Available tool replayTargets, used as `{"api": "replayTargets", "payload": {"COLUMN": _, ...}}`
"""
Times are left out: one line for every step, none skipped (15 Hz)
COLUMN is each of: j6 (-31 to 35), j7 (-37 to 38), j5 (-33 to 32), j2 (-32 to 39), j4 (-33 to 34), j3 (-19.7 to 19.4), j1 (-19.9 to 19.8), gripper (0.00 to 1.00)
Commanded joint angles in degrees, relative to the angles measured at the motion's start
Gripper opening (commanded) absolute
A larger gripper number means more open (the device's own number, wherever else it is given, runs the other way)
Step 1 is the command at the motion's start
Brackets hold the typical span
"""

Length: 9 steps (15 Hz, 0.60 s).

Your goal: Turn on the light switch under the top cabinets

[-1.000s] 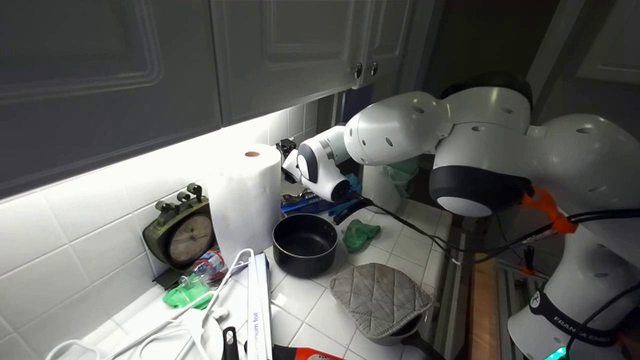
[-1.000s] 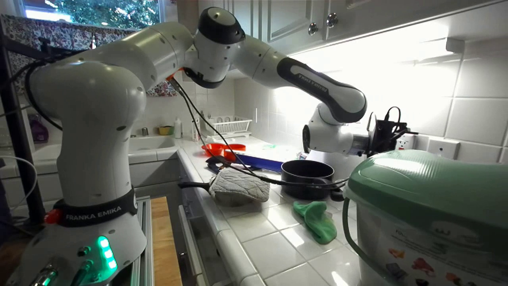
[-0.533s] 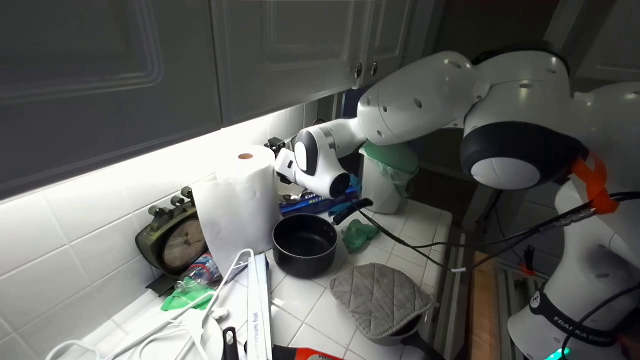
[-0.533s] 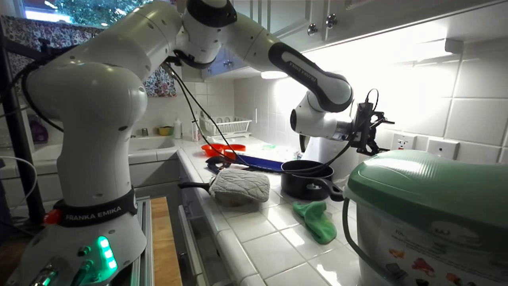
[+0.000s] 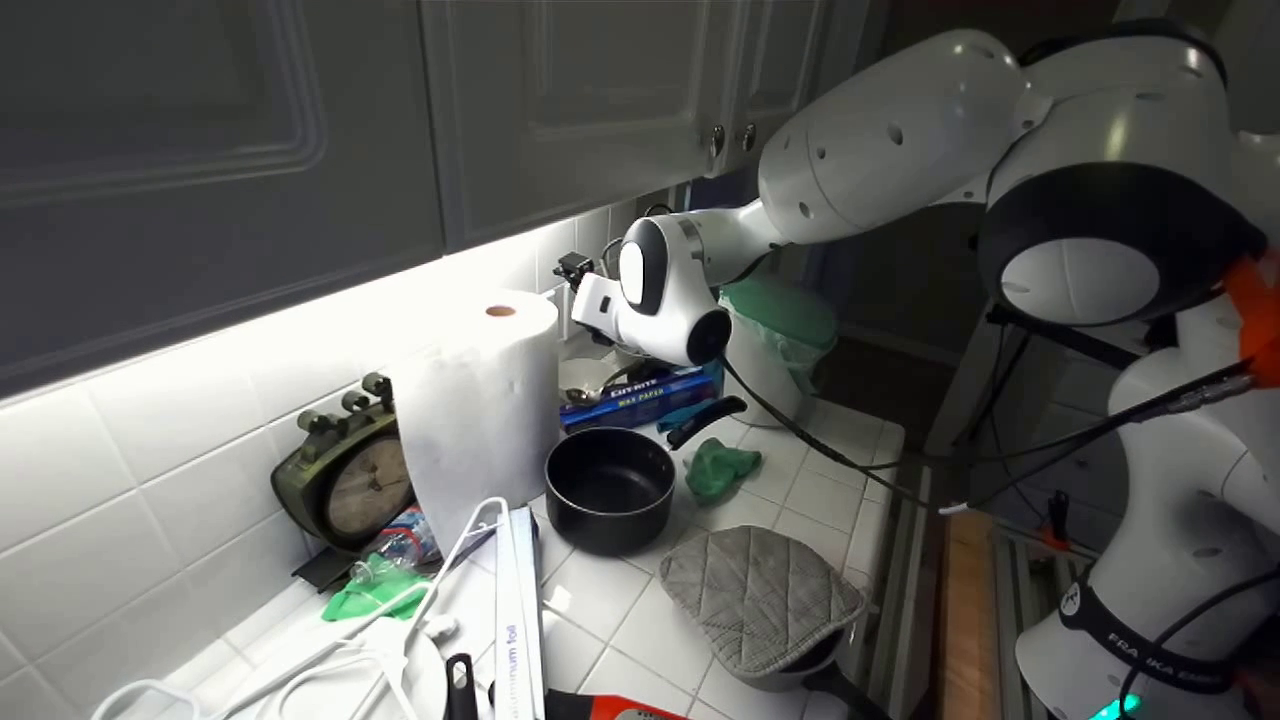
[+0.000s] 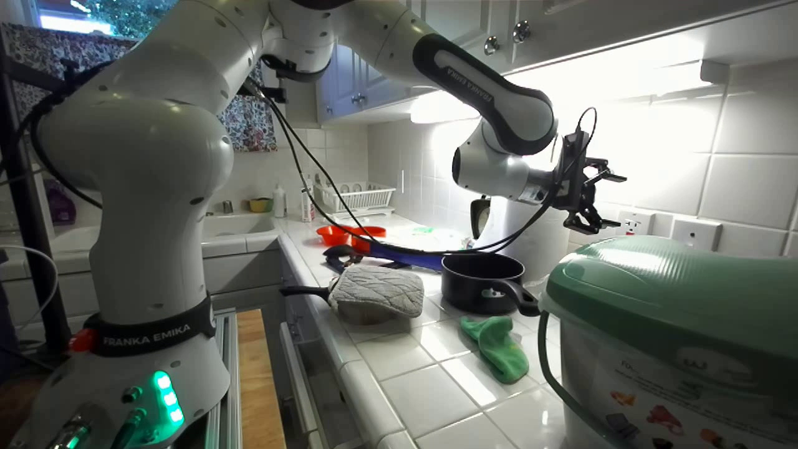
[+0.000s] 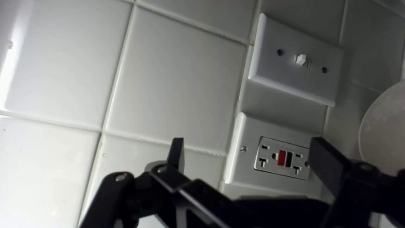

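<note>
Hanging before the white tiled wall (image 7: 177, 82), the gripper (image 7: 246, 150) is held with its fingers (image 7: 326, 158) spread well apart. An outlet (image 7: 281, 158) is framed between them in the wrist view, and just beside it on the wall the light switch (image 7: 301, 59) is mounted, below the top cabinets (image 5: 400, 130). Beneath, a roll of paper towel (image 5: 480, 430) is stood near the back edge of the white tiled countertop (image 6: 430, 390), a black saucepan (image 5: 610, 525) is set near the roll, and a quilted mitt (image 6: 377, 288) is laid over a pan (image 6: 365, 313) whose handle (image 6: 304, 290) is carried out over the front edge. Near the countertop's end, a green-lidded bucket (image 6: 667, 312) is placed. Farther off, a sink (image 6: 240, 226) and a window (image 6: 143, 15) hung with patterned curtain (image 6: 250, 128) can be seen.

In an exterior view the arm (image 6: 162, 149) is cut off at the top and the bucket at the right. In an exterior view the gripper is mostly hidden behind the arm's wrist (image 5: 665, 295). Under the top cabinets the wall is washed out by glare. At the wrist view's right edge, a pale round thing (image 7: 386, 126) is cut off and cannot be identified.
</note>
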Motion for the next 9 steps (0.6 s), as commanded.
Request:
{"api": "replayTargets", "payload": {"j6": -1.1, "j7": -6.7, "j5": 0.0, "j2": -6.9, "j4": -5.3, "j3": 2.5, "j1": 1.1, "gripper": 1.00}}
{"api": "replayTargets", "payload": {"j6": -1.3, "j7": -7.6, "j5": 0.0, "j2": -8.2, "j4": -6.7, "j3": 2.8, "j1": 1.4, "gripper": 1.00}}
{"api": "replayTargets", "payload": {"j6": -1.7, "j7": -8.5, "j5": 0.0, "j2": -9.4, "j4": -8.0, "j3": 2.9, "j1": 1.8, "gripper": 1.00}}
{"api": "replayTargets", "payload": {"j6": -2.1, "j7": -9.4, "j5": 0.0, "j2": -10.7, "j4": -9.8, "j3": 2.4, "j1": 2.6, "gripper": 1.00}}
{"api": "replayTargets", "payload": {"j6": -2.4, "j7": -10.3, "j5": 0.0, "j2": -11.8, "j4": -11.3, "j3": 1.9, "j1": 3.2, "gripper": 1.00}}
{"api": "replayTargets", "payload": {"j6": -2.9, "j7": -11.4, "j5": 0.0, "j2": -13.1, "j4": -13.2, "j3": 1.0, "j1": 4.3, "gripper": 1.00}}
{"api": "replayTargets", "payload": {"j6": -3.5, "j7": -12.3, "j5": 0.0, "j2": -14.3, "j4": -15.2, "j3": -0.2, "j1": 5.4, "gripper": 1.00}}
{"api": "replayTargets", "payload": {"j6": -4.0, "j7": -13.3, "j5": 0.0, "j2": -15.4, "j4": -16.9, "j3": -1.3, "j1": 6.3, "gripper": 1.00}}
{"api": "replayTargets", "payload": {"j6": -4.3, "j7": -14.1, "j5": 0.0, "j2": -16.5, "j4": -18.7, "j3": -2.7, "j1": 7.4, "gripper": 1.00}}
